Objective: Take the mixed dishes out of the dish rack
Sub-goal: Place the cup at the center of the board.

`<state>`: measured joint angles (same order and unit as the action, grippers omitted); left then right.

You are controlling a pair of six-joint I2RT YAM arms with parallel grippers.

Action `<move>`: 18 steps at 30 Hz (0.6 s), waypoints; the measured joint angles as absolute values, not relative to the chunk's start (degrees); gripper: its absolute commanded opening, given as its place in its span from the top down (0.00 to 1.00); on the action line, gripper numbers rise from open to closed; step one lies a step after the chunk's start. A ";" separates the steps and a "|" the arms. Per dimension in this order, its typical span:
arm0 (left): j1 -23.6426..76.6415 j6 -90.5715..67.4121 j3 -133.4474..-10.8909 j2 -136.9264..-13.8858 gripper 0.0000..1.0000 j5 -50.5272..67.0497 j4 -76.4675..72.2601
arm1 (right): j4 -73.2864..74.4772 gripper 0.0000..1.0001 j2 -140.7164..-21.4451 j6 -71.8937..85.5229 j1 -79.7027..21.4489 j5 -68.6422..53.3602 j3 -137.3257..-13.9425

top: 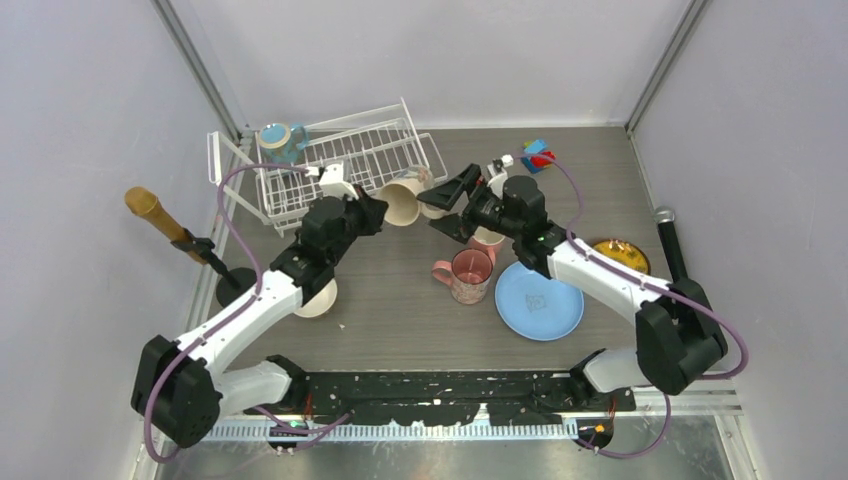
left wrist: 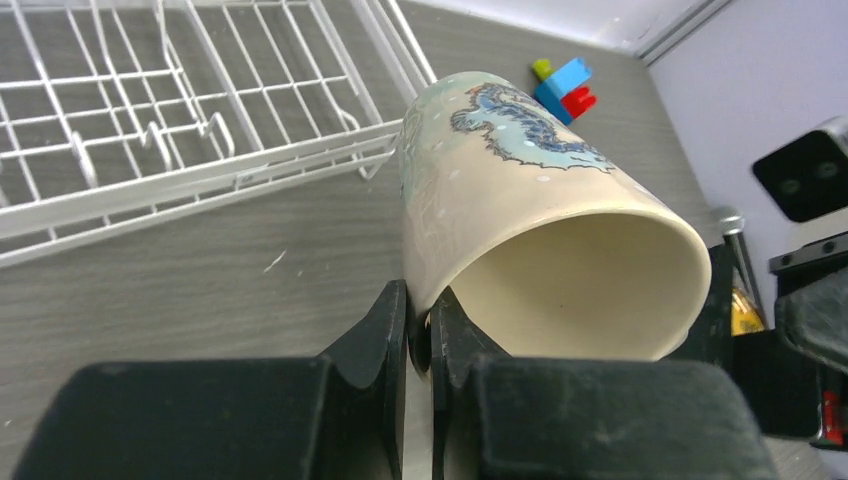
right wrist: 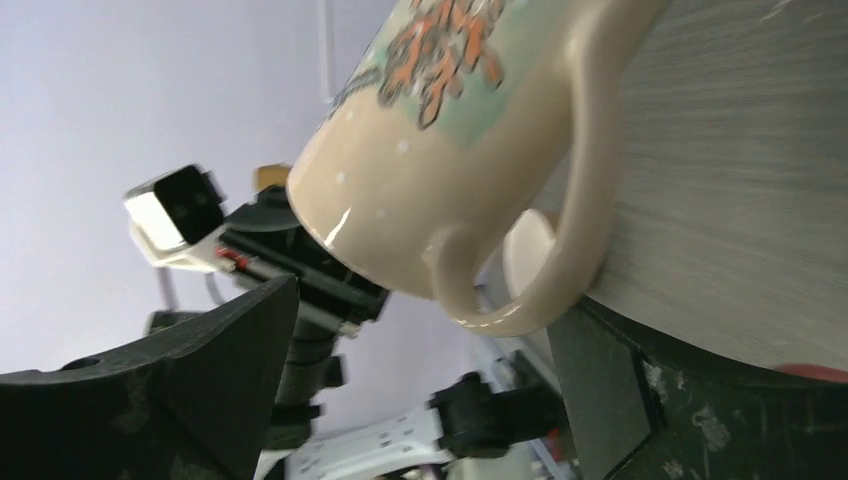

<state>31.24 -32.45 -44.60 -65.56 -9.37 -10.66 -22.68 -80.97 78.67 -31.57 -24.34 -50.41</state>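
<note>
Cream mug [left wrist: 520, 200] rim tight in left pincer [left wrist: 420, 312], plain only from its wrist; right pincer [right wrist: 430, 320] wide apart.

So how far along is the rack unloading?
Out on the table: blue plate, yellow plate, pink mug, cream bowl. In hand: cream mug, rim pinched by the left gripper, right gripper open around its handle. Remaining: teal mug at the back-left corner of the dish rack.

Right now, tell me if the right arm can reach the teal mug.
Probably not: the teal mug stands at the far left corner of the dish rack, and the left gripper, shut on the cream mug, lies across the way from the open right gripper.
</note>
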 measured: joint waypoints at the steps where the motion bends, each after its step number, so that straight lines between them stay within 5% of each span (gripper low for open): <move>1: 31.33 -32.45 -44.51 -64.95 1.00 -9.54 -9.28 | -19.79 0.00 -80.12 76.40 -31.73 -22.90 -50.41; 18: 31.83 -36.10 -52.90 -63.64 1.00 -13.04 21.54 | 13.78 0.00 -58.61 48.99 -31.27 15.05 -48.58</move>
<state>31.83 -36.10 -52.90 -63.64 -13.04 21.54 13.78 -58.61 48.99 -31.27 15.05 -48.58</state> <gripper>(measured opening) 0.084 0.996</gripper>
